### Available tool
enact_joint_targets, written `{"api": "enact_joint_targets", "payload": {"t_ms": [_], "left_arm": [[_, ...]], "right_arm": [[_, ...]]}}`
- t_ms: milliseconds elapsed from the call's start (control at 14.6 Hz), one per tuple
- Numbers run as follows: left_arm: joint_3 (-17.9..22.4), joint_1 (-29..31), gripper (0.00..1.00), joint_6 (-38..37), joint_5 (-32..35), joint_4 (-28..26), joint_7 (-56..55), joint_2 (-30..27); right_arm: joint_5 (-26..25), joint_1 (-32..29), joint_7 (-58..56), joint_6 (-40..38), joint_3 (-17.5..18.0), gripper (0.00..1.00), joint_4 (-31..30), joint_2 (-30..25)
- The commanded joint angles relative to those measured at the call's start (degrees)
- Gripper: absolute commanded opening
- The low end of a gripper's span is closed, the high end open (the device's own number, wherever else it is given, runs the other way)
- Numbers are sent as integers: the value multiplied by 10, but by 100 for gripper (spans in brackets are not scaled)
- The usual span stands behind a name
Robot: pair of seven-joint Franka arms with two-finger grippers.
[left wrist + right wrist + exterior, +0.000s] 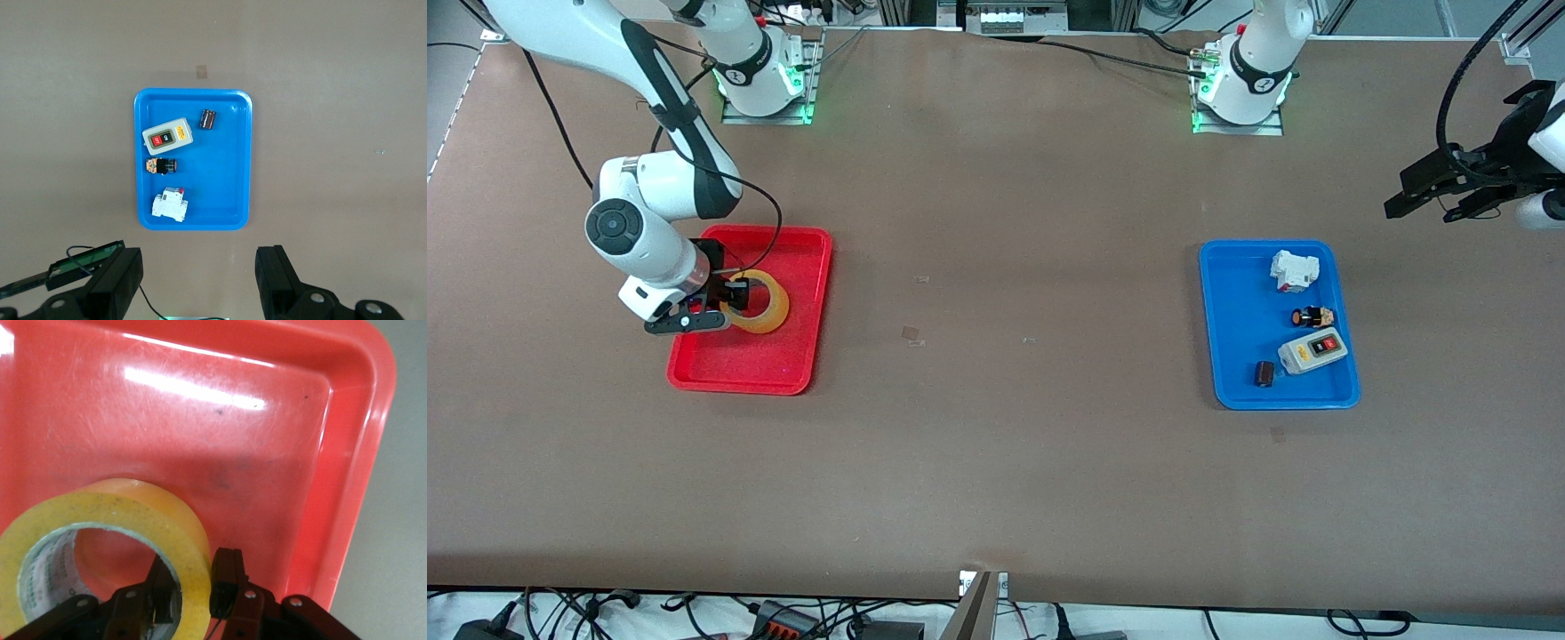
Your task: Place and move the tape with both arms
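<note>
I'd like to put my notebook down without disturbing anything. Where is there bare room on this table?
The wide brown stretch between the red tray and the blue tray is bare. Avoid the red tray: the right gripper grips the tape there. The blue tray holds four small parts along one side. The left gripper waits open near that end.

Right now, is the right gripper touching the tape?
Touching. The right wrist view shows the right gripper with one finger inside the tape ring and one outside, both against its wall.
</note>
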Motion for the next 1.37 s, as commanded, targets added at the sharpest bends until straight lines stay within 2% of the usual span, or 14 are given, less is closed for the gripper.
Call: {"api": "enact_joint_targets", "payload": {"t_ms": [0, 137, 274, 616, 822, 1027, 1164, 1301], "left_arm": [[-2, 2, 100, -12, 8, 6, 14, -5], [1, 2, 100, -8, 23, 7, 16, -5], [4, 2, 100, -6, 56, 9, 64, -5], [5, 2, 100, 2, 62, 5, 87, -5], [4, 2, 100, 3, 63, 2, 91, -5], [1, 2, 100, 2, 61, 1, 91, -5], [-1, 1, 100, 3, 61, 1, 91, -3], [-1, 2, 100, 3, 61, 0, 91, -2]], "right_arm": [[7, -9, -8, 5, 7, 95, 3, -14], [7, -9, -10, 0, 8, 98, 9, -20], [7, -9, -14, -21, 7, 98, 28, -38], [11, -7, -8, -235, 9, 98, 188, -58], [29, -6, 11, -317, 9, 98, 273, -65], [33, -6, 32, -350, 9, 99, 319, -88], [37, -6, 35, -423, 10, 99, 366, -100], [65, -6, 64, -518, 10, 99, 443, -101]]}}
